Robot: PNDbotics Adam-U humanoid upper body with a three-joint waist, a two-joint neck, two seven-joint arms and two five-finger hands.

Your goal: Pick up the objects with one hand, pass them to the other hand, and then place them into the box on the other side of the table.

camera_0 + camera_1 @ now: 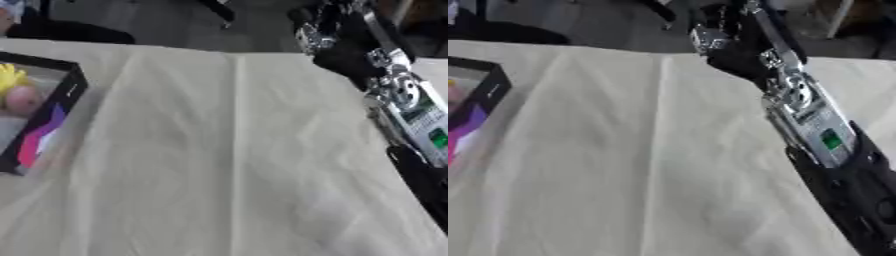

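Your right hand (728, 42) reaches to the table's (227, 165) far edge; you cannot tell how its fingers stand. The black box (68, 95) sits at the left edge, its long axis running away from you, yellow and pink things inside.

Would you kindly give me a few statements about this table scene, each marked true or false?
1. A black-walled box sits at the table's left edge. True.
2. The box is empty. False: it holds a yellow thing and a pinkish round thing.
3. The right arm reaches in from the right towards the far edge. True.
4. The left hand rests in the middle of the cloth. False: it shows in neither view.
5. The table is covered with a green cloth. False: the cloth is cream.
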